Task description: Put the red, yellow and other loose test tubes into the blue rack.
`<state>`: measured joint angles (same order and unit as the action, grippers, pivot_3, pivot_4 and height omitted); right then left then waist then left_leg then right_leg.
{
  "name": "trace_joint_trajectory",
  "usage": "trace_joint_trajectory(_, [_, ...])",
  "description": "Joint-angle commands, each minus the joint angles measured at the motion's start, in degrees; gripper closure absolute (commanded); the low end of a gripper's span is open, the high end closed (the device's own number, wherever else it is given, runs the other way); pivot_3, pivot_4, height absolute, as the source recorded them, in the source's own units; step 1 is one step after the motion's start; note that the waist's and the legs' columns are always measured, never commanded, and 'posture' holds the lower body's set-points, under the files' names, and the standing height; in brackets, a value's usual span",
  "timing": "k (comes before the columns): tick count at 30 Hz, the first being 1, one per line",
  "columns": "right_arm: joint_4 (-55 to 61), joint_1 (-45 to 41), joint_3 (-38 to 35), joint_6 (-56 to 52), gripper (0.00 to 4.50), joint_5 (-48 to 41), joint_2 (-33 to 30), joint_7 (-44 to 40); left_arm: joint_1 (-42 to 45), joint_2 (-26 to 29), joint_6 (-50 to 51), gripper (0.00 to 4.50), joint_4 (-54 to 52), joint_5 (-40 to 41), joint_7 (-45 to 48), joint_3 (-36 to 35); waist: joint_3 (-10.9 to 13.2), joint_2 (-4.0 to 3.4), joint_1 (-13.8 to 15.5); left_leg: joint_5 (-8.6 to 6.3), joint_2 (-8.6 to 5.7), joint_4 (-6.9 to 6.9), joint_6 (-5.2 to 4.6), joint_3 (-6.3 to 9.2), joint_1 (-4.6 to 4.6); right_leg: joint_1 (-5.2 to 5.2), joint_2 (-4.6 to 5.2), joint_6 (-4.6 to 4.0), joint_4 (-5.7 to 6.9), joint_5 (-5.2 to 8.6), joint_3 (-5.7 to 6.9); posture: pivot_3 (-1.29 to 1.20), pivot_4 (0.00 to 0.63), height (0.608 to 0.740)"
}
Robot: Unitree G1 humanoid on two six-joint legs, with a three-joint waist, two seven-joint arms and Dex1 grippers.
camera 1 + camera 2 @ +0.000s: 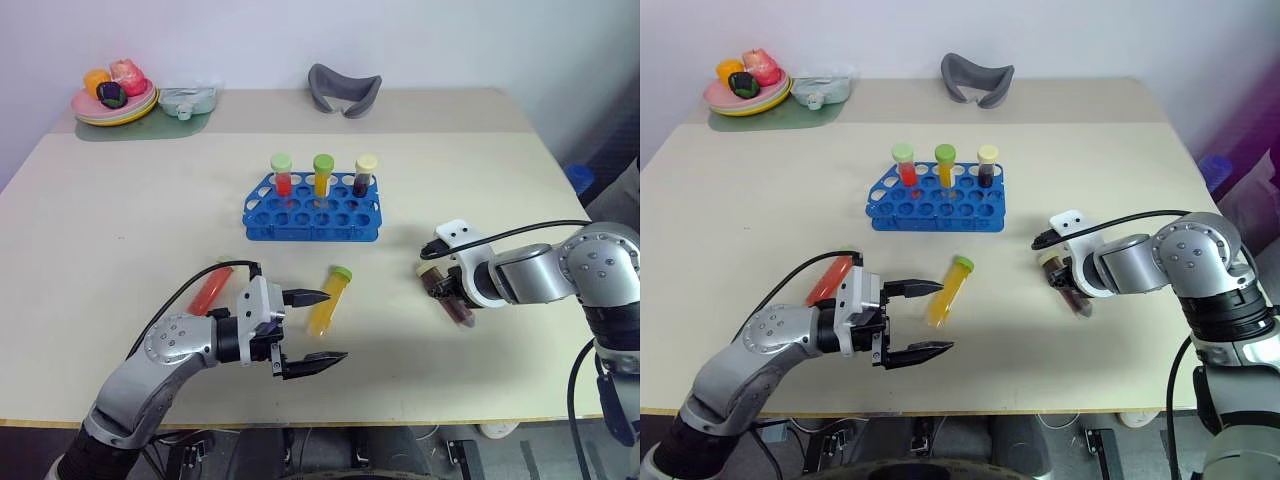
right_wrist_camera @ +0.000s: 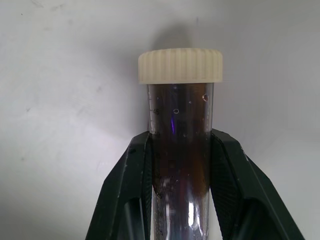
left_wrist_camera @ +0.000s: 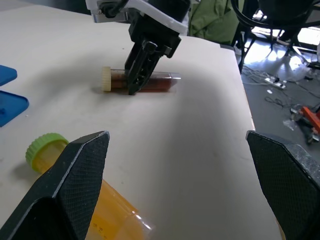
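We saw the right gripper (image 2: 175, 165) clamped across the middle of the brown tube (image 2: 180, 150), which lay flat on the table (image 1: 120, 260) at the robot's right, its cream cap pointing back toward the blue rack (image 1: 312, 208). The rack stood well apart, ahead and to the left of that gripper, so we judged the next move would be to lift the tube, tip it upright and carry it that way. The left gripper (image 1: 308, 330) hung wide apart with nothing in it, level above the table, just beside the yellow tube (image 1: 329, 300), whose green cap also pointed toward the rack; the red tube (image 1: 210, 290) lay behind that arm, partly covered by it. Three capped tubes already stood in the rack's back row. We could not tell whether the brown tube had left the table.
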<state>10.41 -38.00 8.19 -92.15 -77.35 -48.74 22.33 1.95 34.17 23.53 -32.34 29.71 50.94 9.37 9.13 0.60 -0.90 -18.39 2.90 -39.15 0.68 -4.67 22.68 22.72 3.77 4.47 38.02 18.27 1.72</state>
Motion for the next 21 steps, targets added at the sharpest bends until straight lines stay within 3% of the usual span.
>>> trace_joint_trajectory(1, [10.6, -4.3, 1.0, 3.7, 3.28, 6.2, -2.0, -8.9, 0.1, 0.3, 0.5, 0.00, -0.7, 2.1, -2.4, -5.6, 0.1, -0.12, 0.0, 0.00, 0.00, 0.00, 0.00, 0.00, 0.15, 0.15, 0.00, 0.00, 0.03, 0.00, 0.00, 0.00, 0.150, 0.735])
trace_joint_trajectory(5, [21.3, -4.6, 2.1, 22.1, 3.28, 19.4, -5.2, -25.9, -1.3, 1.9, 1.0, 0.00, 0.3, 2.4, -3.6, -10.7, 0.1, -0.12, 0.1, 0.03, 0.00, -0.03, 0.04, 0.09, 0.76, 0.78, -0.05, 0.01, 0.05, -0.01, 0.02, 0.00, 0.150, 0.735])
trace_joint_trajectory(8, [19.8, -1.0, -3.8, 41.7, 3.28, 25.6, 3.8, -34.3, -1.8, 2.5, 1.4, 0.00, -0.4, 3.1, -3.5, -11.8, 0.1, 0.04, 0.1, 0.01, -0.03, -0.02, 0.02, 0.06, 0.77, 0.73, -0.02, 0.03, -0.06, -0.02, 0.03, 0.00, 0.150, 0.735])
trace_joint_trajectory(15, [8.6, 3.6, 0.2, 64.5, 3.28, 47.5, 22.9, -30.0, -1.4, -0.8, 1.3, 0.00, -0.2, 2.7, -6.1, -10.1, 0.1, 0.04, 0.3, 0.21, -0.07, -0.15, 0.36, 0.04, 0.69, 0.61, 0.02, 0.06, 0.05, -0.04, 0.07, 0.00, 0.150, 0.735])
trace_joint_trajectory(21, [0.3, 9.2, -0.9, 79.5, 3.28, 56.4, 33.6, -30.8, -1.2, -3.5, 1.1, 0.00, -0.6, 1.8, -8.5, -8.8, 0.1, 0.01, 0.0, 0.25, -0.03, -0.09, 0.43, -0.01, 0.69, 0.69, -0.04, 0.06, 0.08, -0.04, 0.06, 0.00, 0.150, 0.735])
